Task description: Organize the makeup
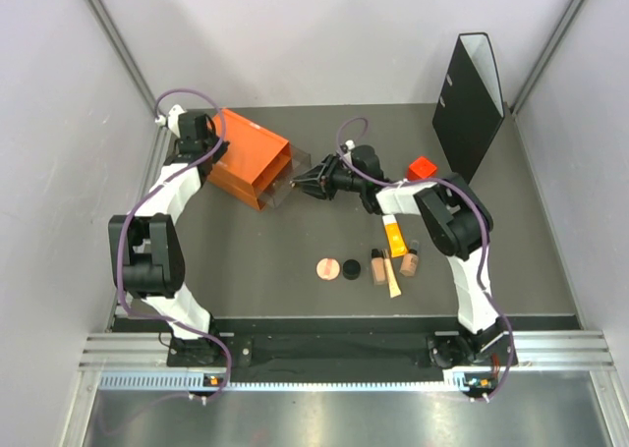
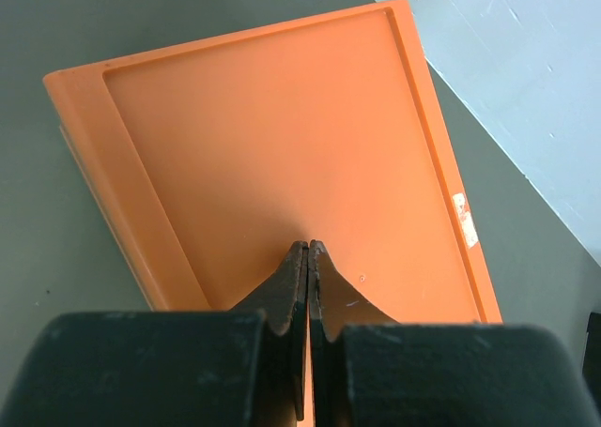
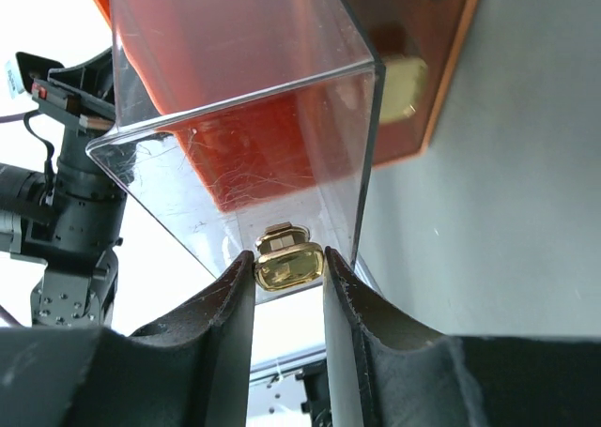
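Orange drawer box [image 1: 251, 162], gold knob [image 3: 289, 266], red cube [image 1: 423, 166], pink disc [image 1: 327, 268], black disc [image 1: 351, 268]

The makeup [image 1: 378, 267], 6 small pieces, lies clustered on the table [image 1: 246, 270].

light: bright, even, from overhead | shadows: faint and soft on dark table [image 1: 256, 260] | overhead view: sharp | right wrist: background blown out white, glare and scratches on clear drawer [image 3: 282, 127], gold knob [image 3: 289, 266] glints | wrist-view foregrounds: blurred
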`<state>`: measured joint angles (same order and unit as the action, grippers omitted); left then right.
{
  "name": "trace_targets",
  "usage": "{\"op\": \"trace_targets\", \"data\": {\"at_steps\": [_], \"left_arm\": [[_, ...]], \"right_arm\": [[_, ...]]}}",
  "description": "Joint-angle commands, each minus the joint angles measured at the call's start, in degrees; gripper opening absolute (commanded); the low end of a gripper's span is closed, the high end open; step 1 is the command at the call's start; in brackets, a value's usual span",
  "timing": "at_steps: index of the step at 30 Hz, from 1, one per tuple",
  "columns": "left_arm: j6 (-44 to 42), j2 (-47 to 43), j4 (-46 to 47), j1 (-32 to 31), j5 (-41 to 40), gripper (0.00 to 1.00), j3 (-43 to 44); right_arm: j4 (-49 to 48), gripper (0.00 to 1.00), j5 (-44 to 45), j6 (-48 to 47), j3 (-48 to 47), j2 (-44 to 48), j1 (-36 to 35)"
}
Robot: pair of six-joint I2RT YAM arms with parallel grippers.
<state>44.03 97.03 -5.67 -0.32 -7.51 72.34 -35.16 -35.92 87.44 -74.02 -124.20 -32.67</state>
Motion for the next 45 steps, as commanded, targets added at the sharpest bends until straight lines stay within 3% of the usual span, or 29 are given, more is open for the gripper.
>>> {"op": "trace_targets", "data": {"at_steps": [1, 15, 17, 18, 21, 24, 28, 31, 32, 35, 36, 37, 39, 45], "left_arm": [[-1.32, 4.04, -7.16, -0.30, 0.30, 0.00, -1.32], [-0.88, 4.48, -6.98, -0.30, -0.14, 0.00, -1.32], [-0.79, 4.48, -6.98, -0.30, -0.05, 0.00, -1.41], [-0.88, 4.39, -6.90, -0.39, -0.05, 0.00, -1.32], [-1.14, 4.48, -7.07, -0.30, -0.22, 0.00, -1.15], [-1.58, 4.48, -7.33, -0.39, -0.40, 0.00, -1.06], [-1.32, 4.39, -7.16, -0.30, -0.23, 0.00, -1.06], [-0.97, 4.39, -7.34, -0.30, 0.47, 0.00, -0.88], [-0.70, 4.30, -7.34, -0.30, 0.91, 0.00, -0.79], [-0.61, 4.04, -7.42, -0.30, 1.18, 0.00, -0.71], [-0.61, 4.04, -7.68, -0.30, 1.27, 0.00, -0.70], [-0.61, 4.04, -7.69, -0.30, 1.35, 0.00, -0.62], [-0.96, 4.22, -7.77, -0.39, 1.44, 0.00, -0.62], [-1.23, 4.30, -7.86, -0.30, 1.71, 0.00, -1.14]], "right_arm": [[2.11, 0.00, -2.31, 1.86, 4.05, 4.41, 1.11], [9.05, 0.03, -6.61, -1.74, 6.00, 6.88, 4.72], [9.14, 0.13, -7.40, -2.62, 3.71, 6.00, 4.63], [9.05, 0.30, -8.28, -2.71, 3.01, 5.55, 4.63], [11.85, 0.62, -9.78, -3.76, 1.51, 5.64, 4.72], [14.41, 0.72, -10.92, -4.30, 1.94, 6.87, 4.98], [21.07, 0.75, -12.24, -8.06, 2.92, 9.76, 6.03], [32.31, 0.75, -11.89, -18.48, 0.56, 12.22, 7.61], [41.13, 0.75, -11.37, -21.66, -0.76, 13.01, 8.40], [55.93, 0.73, -6.98, -36.25, -8.66, 13.29, 9.63], [66.08, 0.71, -2.88, -40.29, -11.38, 12.85, 9.72], [71.58, 0.70, -0.23, -47.99, -16.72, 12.41, 9.73], [82.29, 0.70, 7.33, -54.19, -22.10, 11.35, 9.73], [90.44, 0.67, 23.33, -64.58, -19.17, 14.16, 9.73]]}}
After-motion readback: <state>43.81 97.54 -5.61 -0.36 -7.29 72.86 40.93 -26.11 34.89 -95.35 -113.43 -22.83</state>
